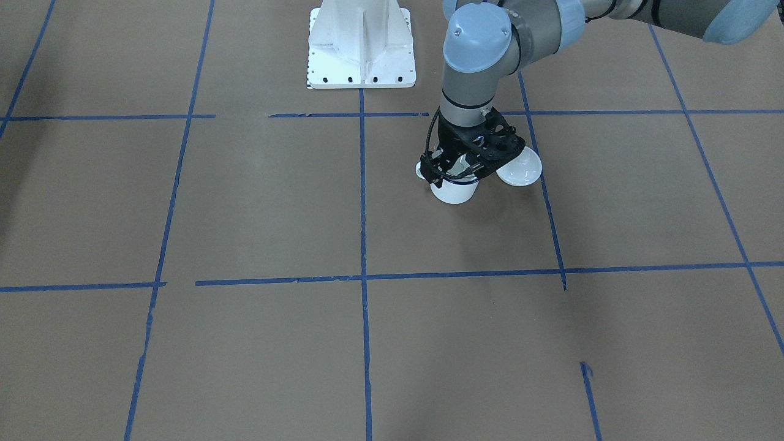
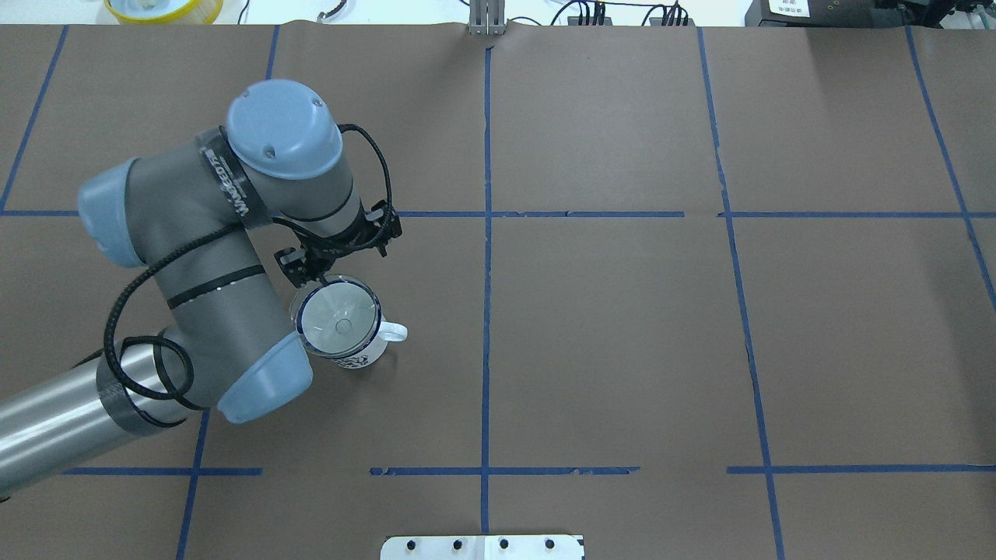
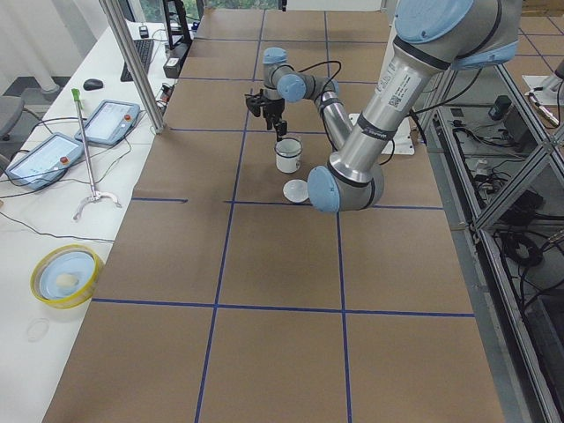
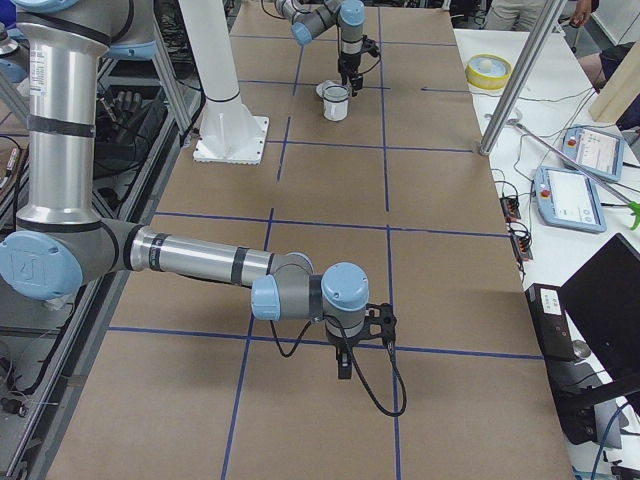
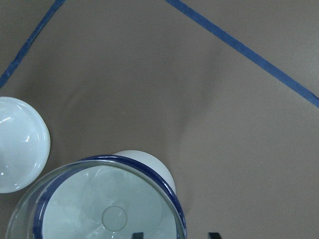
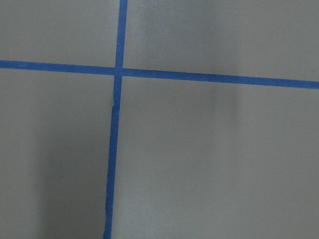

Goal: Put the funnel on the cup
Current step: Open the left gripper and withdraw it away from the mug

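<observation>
The white cup (image 2: 364,354) with a dark blue rim stands left of the table's middle, its handle (image 2: 394,333) pointing right. The clear funnel (image 2: 336,317) sits in the cup's mouth, its rim standing above the cup's rim. In the left wrist view the funnel (image 5: 99,209) fills the cup (image 5: 167,181). My left gripper (image 2: 311,276) hangs just above the funnel's far edge. Its two fingertips (image 5: 137,234) stand apart on either side of the funnel's rim, open. My right gripper (image 4: 343,368) shows only in the exterior right view, low over bare table. I cannot tell its state.
A round white lid (image 1: 519,168) lies on the table right beside the cup, also in the left wrist view (image 5: 20,144). The white robot base plate (image 1: 361,55) is at the near edge. A yellow-rimmed bowl (image 2: 163,8) sits beyond the far edge.
</observation>
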